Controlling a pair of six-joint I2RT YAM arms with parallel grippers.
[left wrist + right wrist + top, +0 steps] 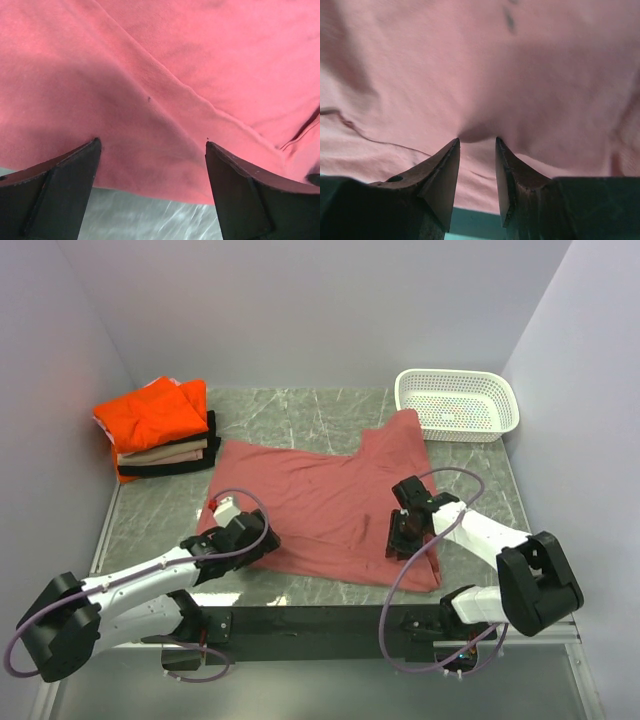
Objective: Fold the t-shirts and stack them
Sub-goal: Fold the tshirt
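I count four t-shirts for certain. One is the salmon shirt (310, 500), and three sit in a pile: one orange shirt (150, 415), one beige shirt (165, 453) and one black shirt (175, 468). A second dark band shows just under the orange one, and I cannot tell whether it is a fifth shirt. There is one white basket (458, 432) and one surface (290, 410). My own parts are two claws, the left claw (152, 145) and the right claw (477, 142). Each has two fingers (60, 185), four in all.
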